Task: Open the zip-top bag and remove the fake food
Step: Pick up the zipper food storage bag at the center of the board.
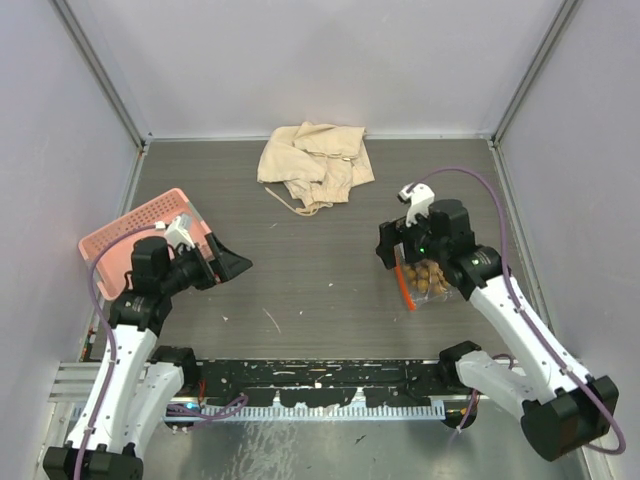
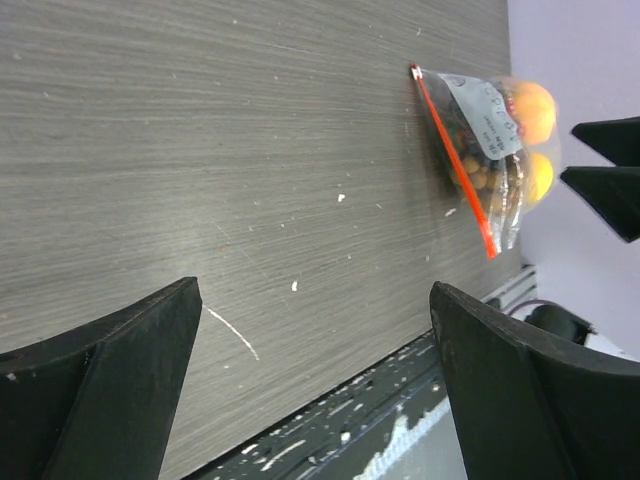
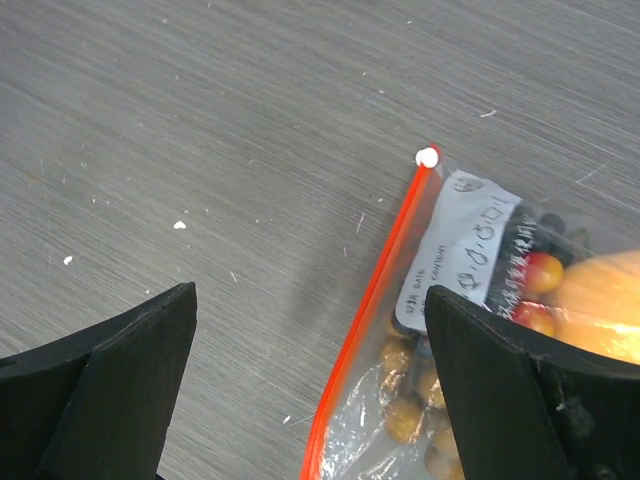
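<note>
On the right side of the table [image 1: 320, 220], the zip-top bag [image 1: 425, 282] lies flat, its orange-red zip strip [image 3: 375, 300] apparently shut, with the fake food [image 3: 600, 290] inside. The right claw [image 1: 393, 250] hovers over it, spread wide and empty. The left claw [image 1: 228, 262] is equally wide and well apart. Opening and emptying both remain.

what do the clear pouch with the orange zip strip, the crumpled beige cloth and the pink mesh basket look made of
Clear zip-top pouch: thin glossy plastic film, seemingly; fruit shows through, surface crinkles.
Crumpled beige cloth: soft matte fabric, perhaps cotton; loose folds.
Pink mesh basket: likely rigid moulded plastic; regular grid holes.
</note>
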`<state>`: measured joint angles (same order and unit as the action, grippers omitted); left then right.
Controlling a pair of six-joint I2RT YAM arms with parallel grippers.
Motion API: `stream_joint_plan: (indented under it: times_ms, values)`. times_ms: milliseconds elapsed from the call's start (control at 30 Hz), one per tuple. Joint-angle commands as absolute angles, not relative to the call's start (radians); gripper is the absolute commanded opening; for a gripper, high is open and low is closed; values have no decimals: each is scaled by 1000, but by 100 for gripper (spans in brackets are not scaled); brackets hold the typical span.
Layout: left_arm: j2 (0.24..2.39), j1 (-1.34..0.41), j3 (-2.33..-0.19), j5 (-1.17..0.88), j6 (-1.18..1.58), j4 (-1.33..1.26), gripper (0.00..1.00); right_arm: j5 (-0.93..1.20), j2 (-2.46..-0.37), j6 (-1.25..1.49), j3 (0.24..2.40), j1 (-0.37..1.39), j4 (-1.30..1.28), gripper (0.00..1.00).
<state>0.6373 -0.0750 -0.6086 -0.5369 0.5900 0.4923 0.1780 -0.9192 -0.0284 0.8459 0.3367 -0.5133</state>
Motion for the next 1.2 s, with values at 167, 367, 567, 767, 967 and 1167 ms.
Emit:
stream_joint_plan:
  times_ms: [167,367,567,767,967,1167]
  values:
    - [603,-65,-563,-661,773,333,98,-235,-1121,-72,945,610,-597,100]
    - [562,-64,-522,-713,883,257,98,-390,-1191,-77,944,726,-599,100]
    - [515,-64,-513,-744,906,255,98,-493,-1251,-71,938,769,-598,100]
    - [470,-64,-490,-748,931,255,98,-681,-1346,-41,924,803,-586,100]
    - [465,-65,-446,-737,962,209,98,-879,-1456,1,914,890,-590,100]
    - [494,-65,-454,-755,955,196,98,-938,-1538,38,910,947,-591,77]
